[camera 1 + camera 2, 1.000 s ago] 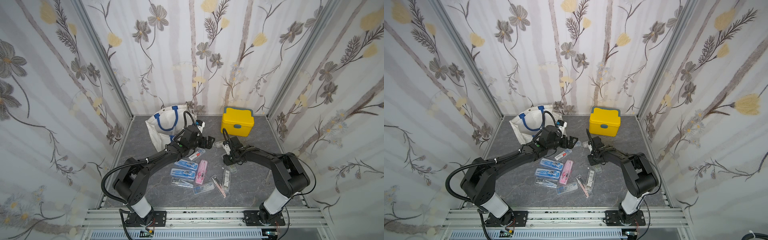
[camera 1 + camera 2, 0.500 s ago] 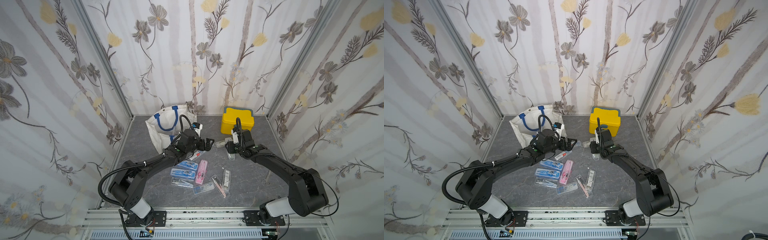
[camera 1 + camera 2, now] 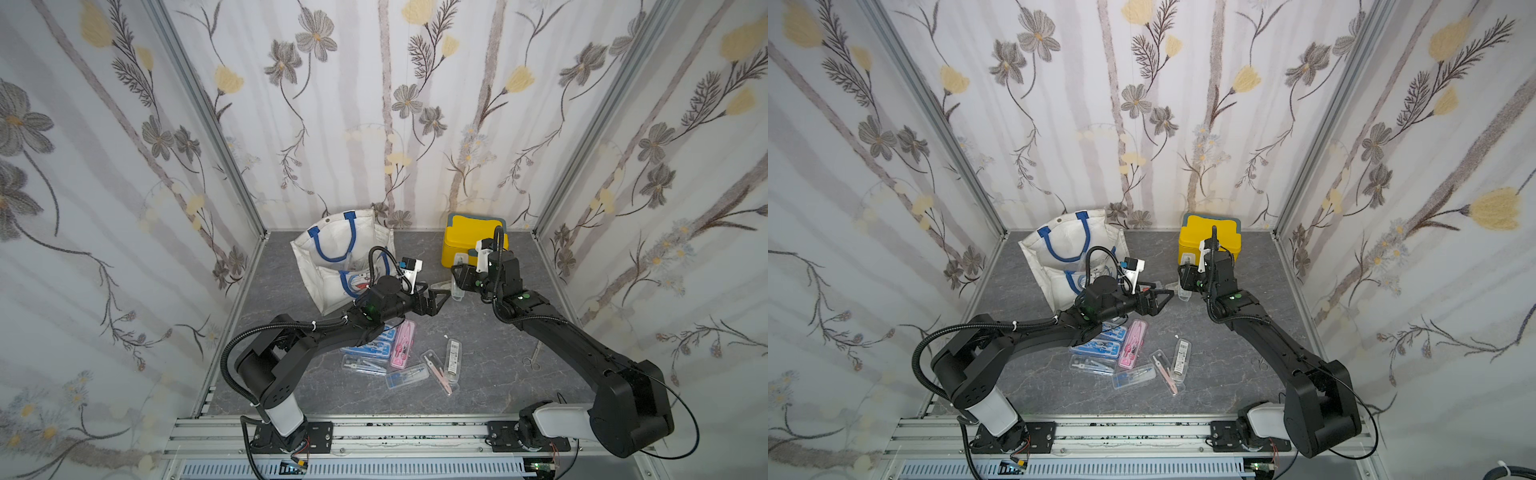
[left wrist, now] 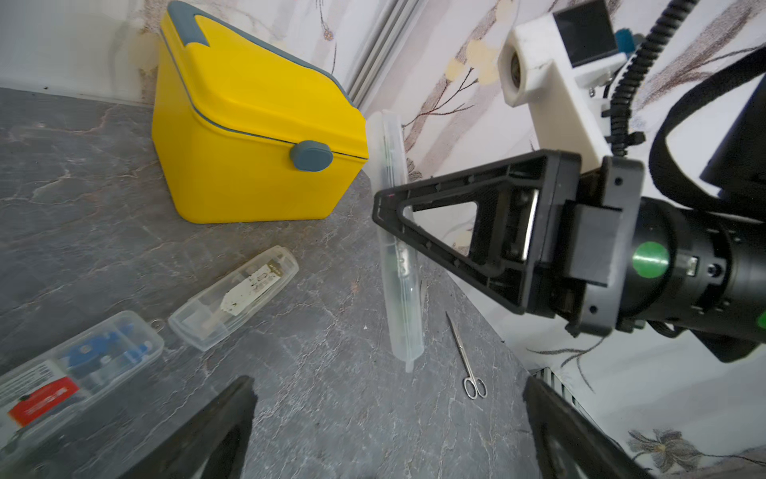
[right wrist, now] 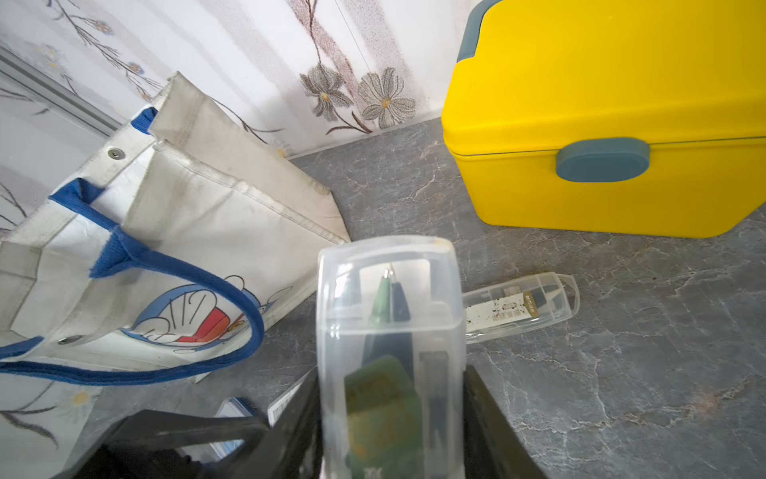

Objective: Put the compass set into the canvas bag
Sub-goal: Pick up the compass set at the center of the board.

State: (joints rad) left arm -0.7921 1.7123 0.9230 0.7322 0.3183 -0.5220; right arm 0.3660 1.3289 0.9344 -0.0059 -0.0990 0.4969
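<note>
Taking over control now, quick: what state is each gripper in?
Left gripper: open, holding nothing.
Right gripper: shut on a clear-cased compass set.

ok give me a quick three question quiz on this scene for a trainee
1. True or false: the left gripper is open and holds nothing.
2. What is the right gripper shut on? A the scissors; B a clear compass case; C a pink compass case.
3. In a few words: is the held case inside the canvas bag?

Key: 1 true. 2 B. 3 No, it is in the air outside the bag, near the yellow box.
</note>
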